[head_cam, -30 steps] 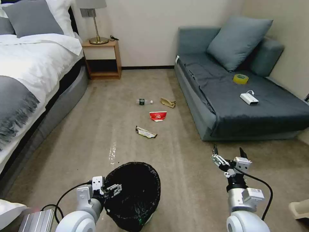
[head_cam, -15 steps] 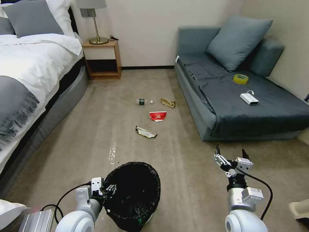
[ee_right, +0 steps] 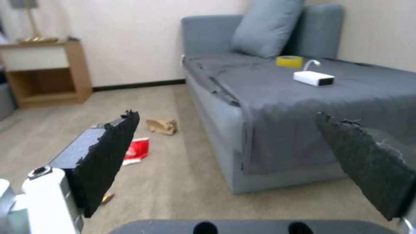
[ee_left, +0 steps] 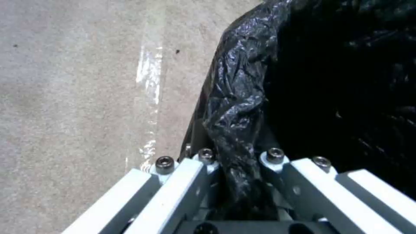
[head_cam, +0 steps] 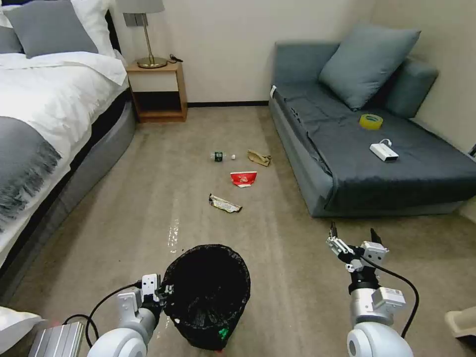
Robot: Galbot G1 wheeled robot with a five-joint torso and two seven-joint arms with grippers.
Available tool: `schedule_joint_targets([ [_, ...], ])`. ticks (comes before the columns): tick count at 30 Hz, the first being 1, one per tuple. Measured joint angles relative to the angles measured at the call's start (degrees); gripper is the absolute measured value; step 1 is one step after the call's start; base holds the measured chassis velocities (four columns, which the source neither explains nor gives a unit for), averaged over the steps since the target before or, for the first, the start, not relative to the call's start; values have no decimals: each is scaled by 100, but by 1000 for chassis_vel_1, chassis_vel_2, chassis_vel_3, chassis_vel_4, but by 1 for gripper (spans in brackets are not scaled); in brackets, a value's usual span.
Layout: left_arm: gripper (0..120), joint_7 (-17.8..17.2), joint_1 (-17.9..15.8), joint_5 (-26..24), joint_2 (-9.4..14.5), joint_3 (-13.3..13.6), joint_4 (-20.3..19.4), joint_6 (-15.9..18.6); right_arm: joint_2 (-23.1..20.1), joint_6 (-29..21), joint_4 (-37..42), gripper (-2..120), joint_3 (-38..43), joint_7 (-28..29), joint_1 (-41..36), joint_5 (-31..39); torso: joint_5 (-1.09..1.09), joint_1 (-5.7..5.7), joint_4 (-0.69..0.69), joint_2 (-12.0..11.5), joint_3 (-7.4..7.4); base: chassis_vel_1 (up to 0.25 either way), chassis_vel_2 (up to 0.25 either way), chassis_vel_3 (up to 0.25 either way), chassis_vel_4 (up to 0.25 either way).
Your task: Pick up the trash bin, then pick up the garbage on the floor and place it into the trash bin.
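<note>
So the trash bin (head_cam: 208, 296) sits on the carpet at the near edge of the room, a bit left of centre, black bag rim wide open. From the head view you look straight down into it, but the inside is just black crinkle and I can't tell if anything's in there; there's a small green speck low on its near side that I can't identify. The left gripper (head_cam: 166, 291) is right at the bin's left rim. The left wrist view gives what the head view doesn't: the fingers (ee_left: 190, 182) are pinched in on a fold of the bag and rim (ee_left: 234, 107), one finger outside, one inside.

Further out on the floor is the garbage: snack wrapper (head_cam: 224, 203) nearest, then the red-and-white carton (head_cam: 243, 178), then the brown paper (head_cam: 259, 158) and the little bottle (head_cam: 221, 156) side by side, farthest off. In the right wrist view the carton (ee_right: 136, 151) and brown paper (ee_right: 162, 126) show, the carton partly cut off by a finger.

The right gripper (head_cam: 353, 242) hangs in the air at the near right, in front of the sofa (head_cam: 377, 163), fingers spread wide and holding nothing. On the sofa are a yellow tape roll (head_cam: 371, 121) and a white box (head_cam: 383, 151).
</note>
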Motion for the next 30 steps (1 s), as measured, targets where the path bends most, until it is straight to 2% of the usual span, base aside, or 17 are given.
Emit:
schedule_joint_targets([
  [4, 5, 170, 55, 71, -32, -182, -47, -190, -180, -68, 67, 100, -9, -150, -134, -31, 1, 0, 0, 0, 0, 0, 0, 0, 0],
  [9, 5, 318, 87, 58, -33, -377, -181, -272, -407, -226, 144, 100, -68, -172, -257, -64, 0, 0, 0, 0, 0, 0, 0, 0, 0],
  [15, 5, 553, 26, 91, -15, -762, -421, -522, -602, -417, 203, 100, -230, -254, -425, -84, 0, 0, 0, 0, 0, 0, 0, 0, 0],
  [16, 5, 553, 26, 91, -15, -762, -421, -522, -602, -417, 203, 100, -230, -254, -425, -84, 0, 0, 0, 0, 0, 0, 0, 0, 0],
  [19, 5, 607, -7, 62, -20, -1018, -622, -524, -579, -420, 224, 100, -348, -320, -523, -79, 0, 0, 0, 0, 0, 0, 0, 0, 0],
  [23, 5, 580, -71, 29, -24, -1205, -744, -524, -577, -333, 223, 100, -395, -424, -596, -107, 0, 0, 0, 0, 0, 0, 0, 0, 0],
  [30, 5, 488, -117, -6, -50, -1277, -828, -524, -592, -342, 281, 100, -400, -499, -654, -132, 0, 0, 0, 0, 0, 0, 0, 0, 0],
])
